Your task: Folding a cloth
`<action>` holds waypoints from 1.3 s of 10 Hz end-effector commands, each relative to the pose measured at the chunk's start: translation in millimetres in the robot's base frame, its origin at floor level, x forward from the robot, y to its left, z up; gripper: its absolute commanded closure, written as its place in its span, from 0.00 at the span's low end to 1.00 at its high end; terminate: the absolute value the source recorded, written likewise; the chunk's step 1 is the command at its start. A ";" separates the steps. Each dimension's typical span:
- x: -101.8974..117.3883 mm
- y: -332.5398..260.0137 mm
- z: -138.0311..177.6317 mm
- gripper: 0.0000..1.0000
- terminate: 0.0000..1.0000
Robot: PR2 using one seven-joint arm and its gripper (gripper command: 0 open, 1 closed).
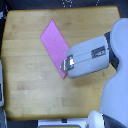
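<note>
Overhead, the pink cloth (55,47) lies flat and slanted on the wooden surface (25,75), the gripper (65,65) at its lower corner, jaws' state unclear; a weak pinch could let the thin fabric slip.

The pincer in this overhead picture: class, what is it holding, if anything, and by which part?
It cannot be told. The pincer sits at the lower corner of the pink cloth, over its edge, but the arm hides the fingertips, so a hold is not visible.
</note>
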 end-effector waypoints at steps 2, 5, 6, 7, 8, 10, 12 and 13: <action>24.3 29.8 -53.5 0.00 0.00; 33.2 8.7 -55.4 0.00 0.00; 27.5 0.1 -53.1 0.00 0.00; 24.7 -1.6 -51.9 1.00 0.00; 16.9 0.6 -52.2 1.00 0.00; 8.6 5.1 -55.4 1.00 0.00; 8.2 8.1 -56.7 1.00 0.00; 7.2 11.1 -56.8 1.00 0.00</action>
